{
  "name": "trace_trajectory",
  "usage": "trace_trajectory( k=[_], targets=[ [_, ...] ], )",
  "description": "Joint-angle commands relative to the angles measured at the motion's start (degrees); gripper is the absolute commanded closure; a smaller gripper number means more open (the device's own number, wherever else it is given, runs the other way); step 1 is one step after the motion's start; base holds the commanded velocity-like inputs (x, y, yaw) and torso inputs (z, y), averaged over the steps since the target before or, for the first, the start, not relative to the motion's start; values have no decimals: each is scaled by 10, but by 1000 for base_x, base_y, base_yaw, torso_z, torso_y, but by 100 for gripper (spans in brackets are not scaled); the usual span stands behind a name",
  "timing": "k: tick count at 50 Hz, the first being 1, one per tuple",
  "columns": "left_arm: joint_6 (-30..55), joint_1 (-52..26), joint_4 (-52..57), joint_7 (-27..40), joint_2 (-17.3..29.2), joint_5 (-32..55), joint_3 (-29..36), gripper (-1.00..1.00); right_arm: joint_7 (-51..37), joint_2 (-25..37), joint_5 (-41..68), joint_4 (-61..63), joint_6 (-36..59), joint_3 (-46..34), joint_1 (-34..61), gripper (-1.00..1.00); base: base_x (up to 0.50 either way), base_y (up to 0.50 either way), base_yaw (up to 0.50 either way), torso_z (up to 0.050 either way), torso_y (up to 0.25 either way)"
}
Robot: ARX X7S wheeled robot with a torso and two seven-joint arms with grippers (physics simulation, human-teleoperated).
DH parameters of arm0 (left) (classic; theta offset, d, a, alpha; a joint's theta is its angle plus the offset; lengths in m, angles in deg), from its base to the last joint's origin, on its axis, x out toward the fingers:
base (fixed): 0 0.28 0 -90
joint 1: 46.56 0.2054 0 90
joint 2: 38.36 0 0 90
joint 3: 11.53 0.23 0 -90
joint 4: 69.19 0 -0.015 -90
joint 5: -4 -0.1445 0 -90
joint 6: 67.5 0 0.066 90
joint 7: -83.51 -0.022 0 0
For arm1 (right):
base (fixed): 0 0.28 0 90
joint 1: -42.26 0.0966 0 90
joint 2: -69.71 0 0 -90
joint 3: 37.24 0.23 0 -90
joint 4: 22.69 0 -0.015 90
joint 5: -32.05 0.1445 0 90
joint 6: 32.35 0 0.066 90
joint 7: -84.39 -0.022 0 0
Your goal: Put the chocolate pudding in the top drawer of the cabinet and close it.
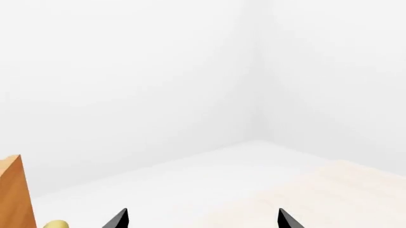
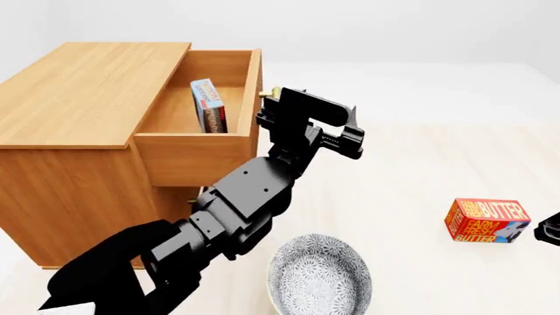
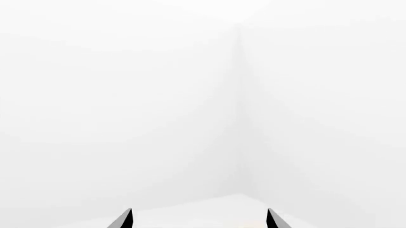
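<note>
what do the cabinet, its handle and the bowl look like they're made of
Cabinet: light-brown wood, matte, judging by the grain lines across its top and sides. Handle: looks like brass, a pale yellow end beside the open drawer. Bowl: probably glazed ceramic, with a fine grey-and-white pattern; being a render, it could be anything.

The light was bright, flat and even in all three views, with no visible lamp or clear direction. The walls washed out to near white, so the room corner showed only as a faint grey seam. Shadows were soft: the inside of the open drawer point(image 2: 188, 115) was slightly darker, and the cabinet point(image 2: 88, 92) front was deeper in tone than its top. The black arm point(image 2: 245, 197) kept only faint highlights. Everything was sharp, free of glare, blur or edge distortion.
</note>
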Motion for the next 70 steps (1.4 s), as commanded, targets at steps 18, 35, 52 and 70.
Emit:
trace_trajectory(
  k=[18,35,52,70],
  targets=[
    [-33,-15,41,69,134,44,-14,-100,1,7,-10,-12,-31,-13,-17,-100,11,0,-1,0,0],
    [-49,-4,85,112,196,23,-16,-100,-1,-24,1,-22,-11,-5,-12,-100,7,0,0,0,0],
    [-54,0,107,163,234,-6,-12,-100,0,-3,-11,-26,-45,-15,-28,-100,1,0,0,0,0],
    [-49,2,156,193,261,-33,0,-100,1,-8,-8,-26,-38,-11,-27,-100,0,0,0,0,1]
  ],
)
